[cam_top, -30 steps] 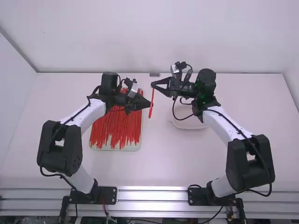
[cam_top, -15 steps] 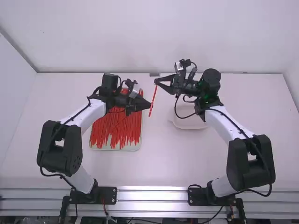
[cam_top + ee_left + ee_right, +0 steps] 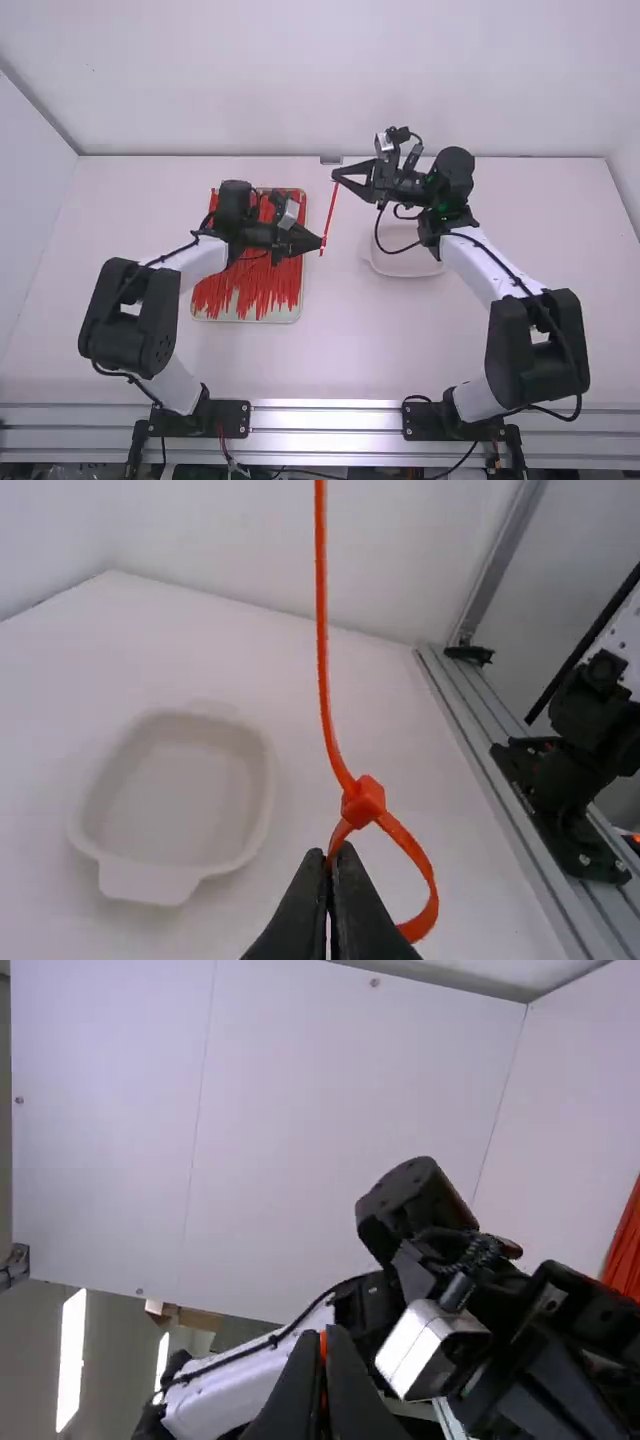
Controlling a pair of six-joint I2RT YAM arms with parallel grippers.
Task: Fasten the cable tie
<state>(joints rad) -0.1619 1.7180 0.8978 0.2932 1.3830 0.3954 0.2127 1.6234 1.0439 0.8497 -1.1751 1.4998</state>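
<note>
As left claw [image 3: 330, 860] pinches the looped cable tie [image 3: 322, 680], right claw [image 3: 335, 178] clamps its tail

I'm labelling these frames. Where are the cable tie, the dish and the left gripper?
cable tie [image 3: 362, 802], left wrist view, on its head.
dish [image 3: 142, 883], left wrist view, on its handle tab.
left gripper [image 3: 330, 855], left wrist view, between its shut fingertips.
</note>
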